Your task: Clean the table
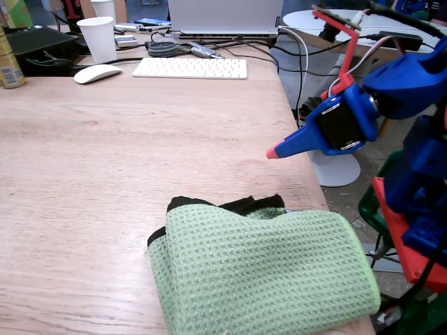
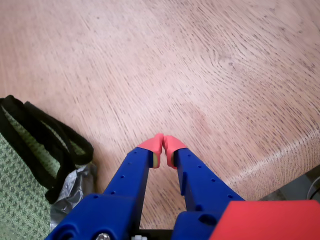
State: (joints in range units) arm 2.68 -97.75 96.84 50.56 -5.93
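Observation:
The table (image 1: 105, 160) is a large desk with a pale wood-grain top; it fills the wrist view (image 2: 200, 65) too. A folded green waffle cloth (image 1: 265, 272) with black trim lies near the front right corner; its edge shows at the left of the wrist view (image 2: 20, 195). My blue gripper (image 1: 272, 153) with red tips hangs in the air above the table's right edge, behind the cloth and apart from it. In the wrist view the gripper (image 2: 163, 145) is shut, its tips touching, with nothing between them.
At the back stand a white keyboard (image 1: 190, 68), a white mouse (image 1: 97, 73), a white paper cup (image 1: 99, 39), a laptop (image 1: 223, 17), cables and a can (image 1: 8, 63). A round white pedestal table (image 1: 335, 42) stands beyond the right edge. Grey plastic (image 2: 72, 192) lies under the cloth.

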